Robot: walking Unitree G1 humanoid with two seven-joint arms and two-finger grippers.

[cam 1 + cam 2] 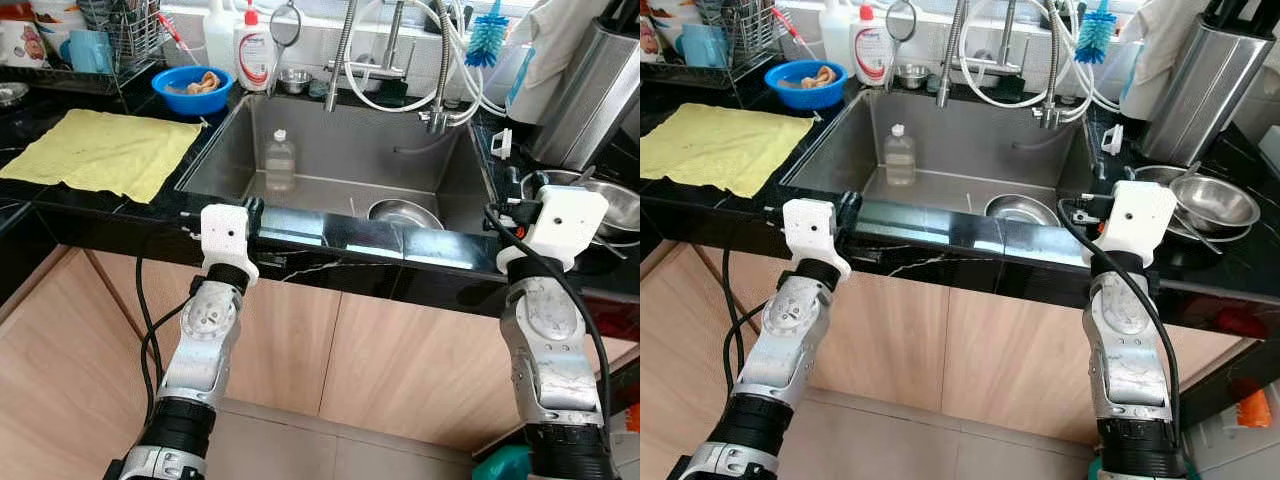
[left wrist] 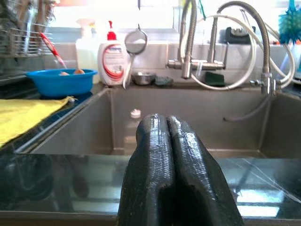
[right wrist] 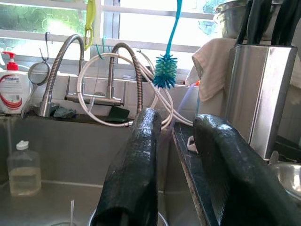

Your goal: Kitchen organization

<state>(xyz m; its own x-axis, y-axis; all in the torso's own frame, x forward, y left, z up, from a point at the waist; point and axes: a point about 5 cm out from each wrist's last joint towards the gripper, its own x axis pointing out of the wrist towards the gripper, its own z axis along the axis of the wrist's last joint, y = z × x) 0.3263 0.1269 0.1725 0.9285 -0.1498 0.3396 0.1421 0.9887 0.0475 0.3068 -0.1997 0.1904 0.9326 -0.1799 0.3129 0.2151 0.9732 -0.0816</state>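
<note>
Writing: the white pump bottle [image 1: 255,50] with a red top behind the sink carries a red-and-white label, its text too small to read
Sink [image 1: 330,140]: steel basin set in a black counter [image 1: 40,200], straight ahead of both arms
Clear bottle [image 1: 280,160]: stands upright on the sink floor, left of middle, beyond and a little to the right of the left gripper
Steel bowl [image 1: 405,213]: in the sink near its front wall, between the two arms, nearer the right one
Left gripper [image 2: 174,155]: at the counter's front edge, fingers pressed together, holding nothing
Right gripper [image 3: 181,160]: at the sink's right front corner, fingers apart, nothing between them
Yellow cloth [image 1: 100,150]: flat on the counter, left of the sink
Blue bowl [image 1: 193,88]: behind the cloth, beside the pump bottle
Blue brush [image 3: 165,70]: hangs to the right of the taps
</note>
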